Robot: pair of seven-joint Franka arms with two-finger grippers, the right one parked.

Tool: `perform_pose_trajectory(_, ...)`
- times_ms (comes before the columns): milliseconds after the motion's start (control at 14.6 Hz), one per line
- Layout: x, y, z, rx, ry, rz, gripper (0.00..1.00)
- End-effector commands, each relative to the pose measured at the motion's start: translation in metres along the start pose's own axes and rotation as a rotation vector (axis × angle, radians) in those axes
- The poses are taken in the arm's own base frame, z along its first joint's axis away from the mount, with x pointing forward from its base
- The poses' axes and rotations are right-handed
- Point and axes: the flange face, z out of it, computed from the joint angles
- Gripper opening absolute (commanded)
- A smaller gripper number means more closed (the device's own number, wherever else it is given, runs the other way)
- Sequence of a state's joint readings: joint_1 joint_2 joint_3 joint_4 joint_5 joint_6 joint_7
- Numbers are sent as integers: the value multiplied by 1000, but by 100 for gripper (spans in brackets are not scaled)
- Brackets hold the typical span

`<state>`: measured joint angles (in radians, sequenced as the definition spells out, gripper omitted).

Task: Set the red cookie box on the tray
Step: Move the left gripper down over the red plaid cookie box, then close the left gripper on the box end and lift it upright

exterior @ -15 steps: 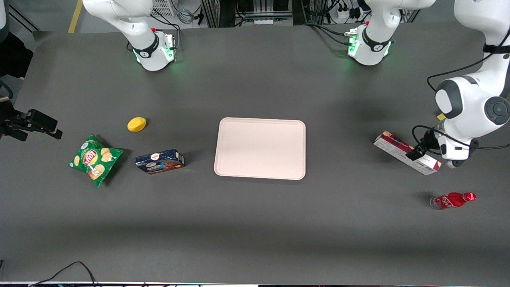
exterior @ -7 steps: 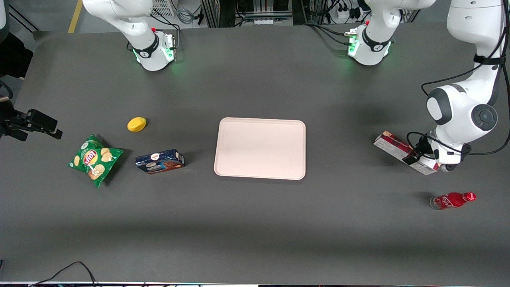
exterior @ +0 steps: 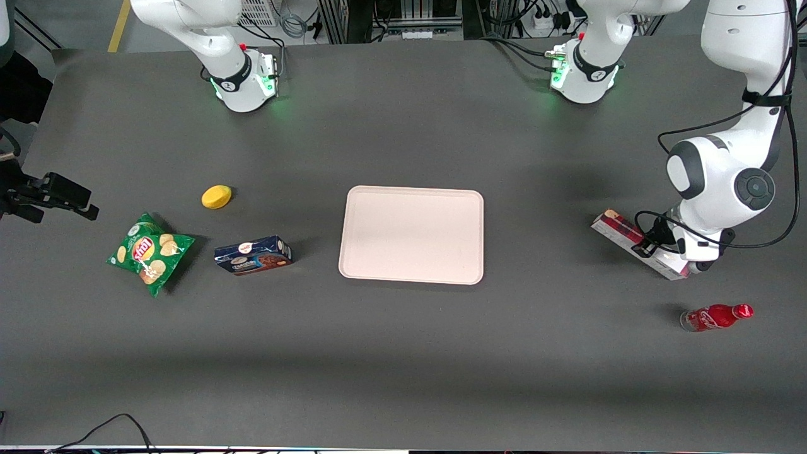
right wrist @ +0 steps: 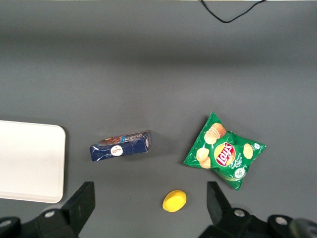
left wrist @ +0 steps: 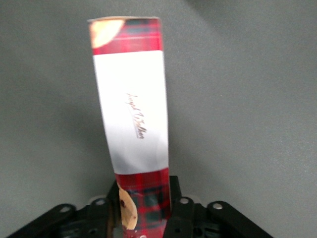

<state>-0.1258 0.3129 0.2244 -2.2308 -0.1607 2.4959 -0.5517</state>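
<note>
The red cookie box [exterior: 615, 226] lies flat on the table toward the working arm's end, well apart from the tray. It is a long slim carton in red plaid with a white section. In the left wrist view the box [left wrist: 131, 109] runs lengthwise away from the camera. My left gripper [exterior: 659, 252] is down over the box's middle. Its dark fingers [left wrist: 174, 198] stand open close on either side of the carton, around my gripper's middle [left wrist: 143, 198]. The pale beige tray [exterior: 413, 233] sits at the table's middle with nothing on it.
A red soda bottle [exterior: 715, 316] lies nearer the front camera than the red box. Toward the parked arm's end lie a dark blue cookie box [exterior: 252, 255], a green chips bag [exterior: 148, 252] and a yellow round object [exterior: 216, 197].
The left arm has lowered, so the gripper has come down over the box's middle. The box has not shifted.
</note>
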Motion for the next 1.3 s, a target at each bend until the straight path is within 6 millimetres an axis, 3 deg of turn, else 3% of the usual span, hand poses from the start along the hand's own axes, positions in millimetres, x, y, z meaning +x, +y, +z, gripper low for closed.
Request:
perform_pose_trajectory(0, 0, -1, 3, -5, 3, -9, 35)
perform_pose_trajectory(274, 0, 2, -11, -3, -21, 46, 0)
perform_pose_trajectory(410, 0, 4, -41, -10, -58, 170, 0)
perform_pose_trajectory(752, -6, 34, -148, -42, -104, 474, 0)
perform_pose_trajectory(889, -31, 67, -182, -39, -130, 642, 0)
perform_pose_trajectory(1026, -71, 103, -203, -24, -135, 784, 0)
perform_pose_trajectory(1162, -112, 132, -216, -19, -112, 893, 0)
perform_pose_trajectory(1231, -123, 139, -218, -31, -115, 910, 0)
